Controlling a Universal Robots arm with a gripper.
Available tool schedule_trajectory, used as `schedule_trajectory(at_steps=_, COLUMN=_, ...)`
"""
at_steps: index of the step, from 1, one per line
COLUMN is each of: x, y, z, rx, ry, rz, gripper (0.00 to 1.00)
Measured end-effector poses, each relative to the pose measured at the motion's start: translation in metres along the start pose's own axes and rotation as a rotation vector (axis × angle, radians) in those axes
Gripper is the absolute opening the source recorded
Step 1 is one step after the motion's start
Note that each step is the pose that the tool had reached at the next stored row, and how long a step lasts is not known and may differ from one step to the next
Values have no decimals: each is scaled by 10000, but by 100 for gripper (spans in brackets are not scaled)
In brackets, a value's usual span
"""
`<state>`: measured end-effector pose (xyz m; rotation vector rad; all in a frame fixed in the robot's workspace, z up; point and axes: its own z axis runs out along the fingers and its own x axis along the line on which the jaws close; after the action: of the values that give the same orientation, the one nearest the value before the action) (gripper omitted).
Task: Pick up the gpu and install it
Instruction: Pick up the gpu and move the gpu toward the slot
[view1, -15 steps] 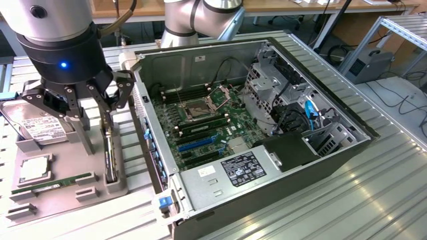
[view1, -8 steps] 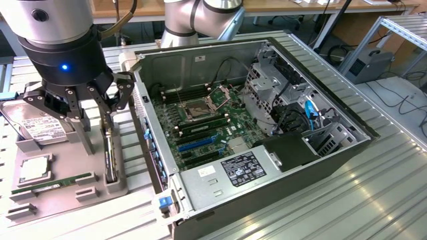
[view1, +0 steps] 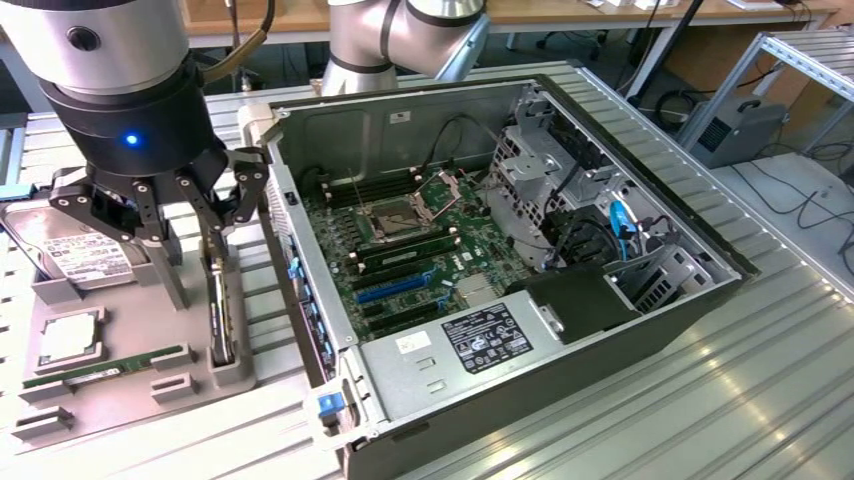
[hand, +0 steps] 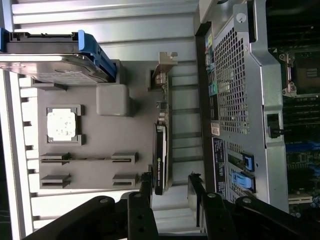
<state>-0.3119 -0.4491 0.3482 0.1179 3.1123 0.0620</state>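
Pincer (view1: 163, 215) part open, holding nothing. It hangs over the grey tray (view1: 134, 405), at the tray edge nearest the open PC case (view1: 641, 300).

gpu (view1: 218, 305) is not in the case. It stands on its long edge in a slot along that same tray edge, just beside the case wall. From the exterior view I only get its thin top edge, so the face can't be read. In the wrist view the gpu (hand: 161, 150) runs lengthwise, with the metal bracket (hand: 163, 67) at the end far from the pincer (hand: 170, 184). The near end sits between the fingertips (hand: 146, 182), closer to one of them. Can't tell whether there's contact.

Also on the tray: hard drive (view1: 74, 255) partly behind the pincer, CPU (view1: 67, 340), memory stick (view1: 107, 368).

Motherboard (view1: 400, 240) is visible inside the case, with the drive cage (view1: 534, 170) covering its far side. The arm is cut off by the frame. Everything sits on the slatted metal surface (view1: 747, 380).
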Motion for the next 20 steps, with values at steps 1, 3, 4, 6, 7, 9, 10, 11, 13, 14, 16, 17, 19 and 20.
schedule_trajectory(at_steps=1, x=0, y=0, z=3, rx=1, ry=1, rz=0, gripper=42)
schedule_trajectory(at_steps=3, x=0, y=0, z=14, rx=0, ry=0, rz=0, gripper=42)
schedule_trajectory(at_steps=4, x=0, y=-1, z=17, rx=0, ry=0, rz=0, gripper=42)
schedule_trajectory(at_steps=6, x=1, y=-1, z=26, rx=0, ry=1, rz=0, gripper=42)
schedule_trajectory(at_steps=7, x=1, y=-1, z=31, rx=0, ry=0, rz=0, gripper=42)
schedule_trajectory(at_steps=9, x=1, y=-2, z=39, rx=0, ry=0, rz=0, gripper=42)
schedule_trajectory(at_steps=10, x=1, y=-2, z=43, rx=0, ry=0, rz=0, gripper=42)
schedule_trajectory(at_steps=11, x=1, y=-2, z=47, rx=0, ry=1, rz=0, gripper=42)
schedule_trajectory(at_steps=13, x=1, y=-2, z=54, rx=0, ry=1, rz=0, gripper=42)
schedule_trajectory(at_steps=14, x=2, y=-2, z=57, rx=1, ry=1, rz=0, gripper=42)
schedule_trajectory(at_steps=16, x=2, y=-3, z=65, rx=0, ry=1, rz=0, gripper=42)
schedule_trajectory(at_steps=17, x=2, y=-3, z=68, rx=0, ry=0, rz=0, gripper=42)
schedule_trajectory(at_steps=19, x=2, y=-3, z=76, rx=0, ry=0, rz=0, gripper=42)
schedule_trajectory(at_steps=20, x=2, y=-3, z=79, rx=0, ry=1, rz=0, gripper=42)
